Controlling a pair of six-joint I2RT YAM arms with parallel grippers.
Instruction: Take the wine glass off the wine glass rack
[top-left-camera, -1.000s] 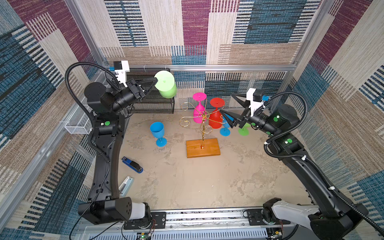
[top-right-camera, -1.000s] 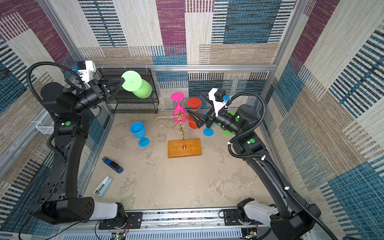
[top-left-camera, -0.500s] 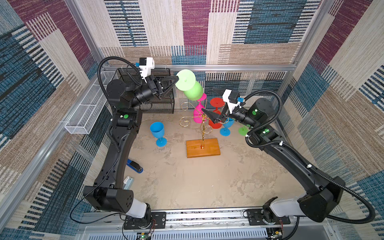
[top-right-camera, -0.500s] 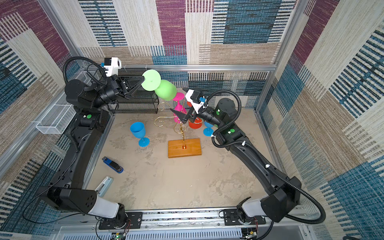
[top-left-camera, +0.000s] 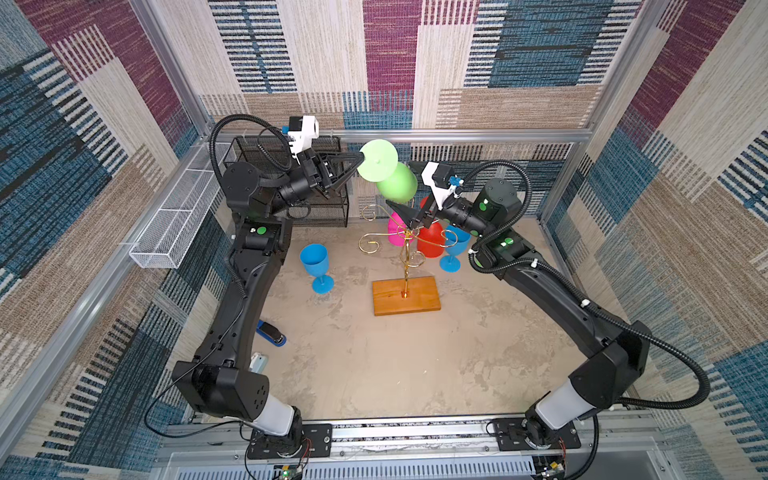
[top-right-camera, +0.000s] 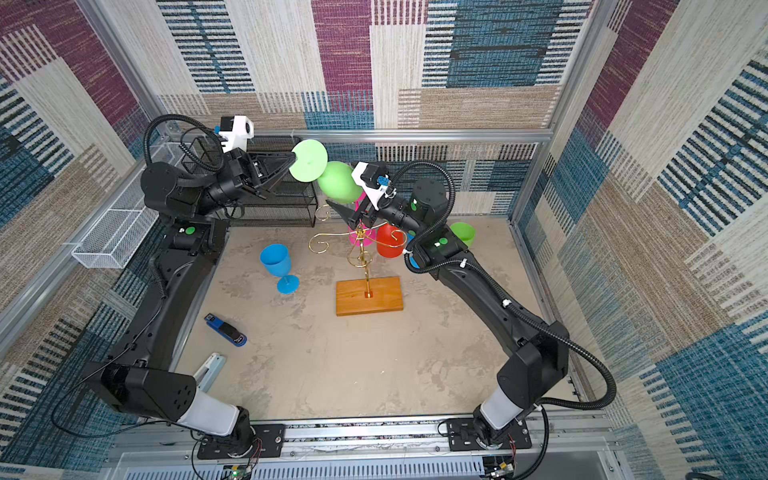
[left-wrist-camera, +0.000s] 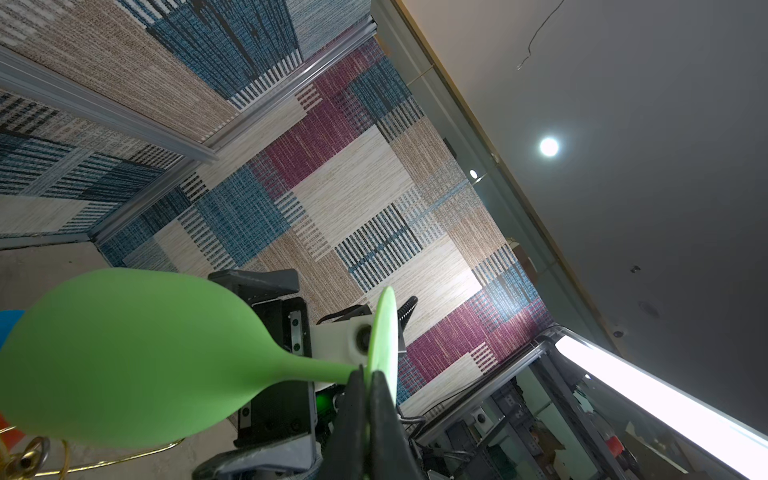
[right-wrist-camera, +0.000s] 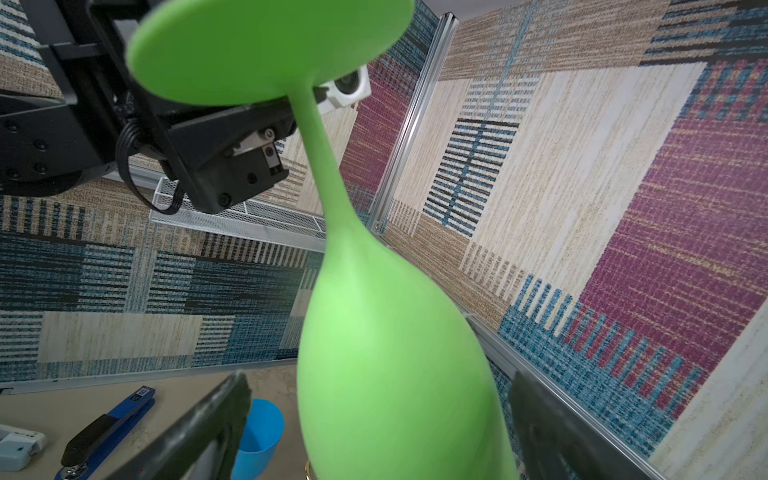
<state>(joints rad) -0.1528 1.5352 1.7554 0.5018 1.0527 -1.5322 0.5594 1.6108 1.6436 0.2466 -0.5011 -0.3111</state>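
green glass: off the rack, raised in the air above its gold arms and tilted, foot toward your left arm, bowl toward your right. You can see it clear of the wire in both top views

left gripper: jaws closed on the rim of the green glass's foot. Your left wrist view shows the disc edge pinched between two black fingers

right gripper: jaws spread wide, one on each side of the bowl, with a gap showing on both sides in your right wrist view, so nothing is held

rack: upright on its wooden base, mid-worktop, with a red glass and a pink glass at its arms

blue glass: standing on the worktop, left of the rack and apart from it

second blue glass: just right of the red glass, partly behind your right arm

black shelf and white basket: back left

blue stapler and white stapler: on the worktop beside your left arm
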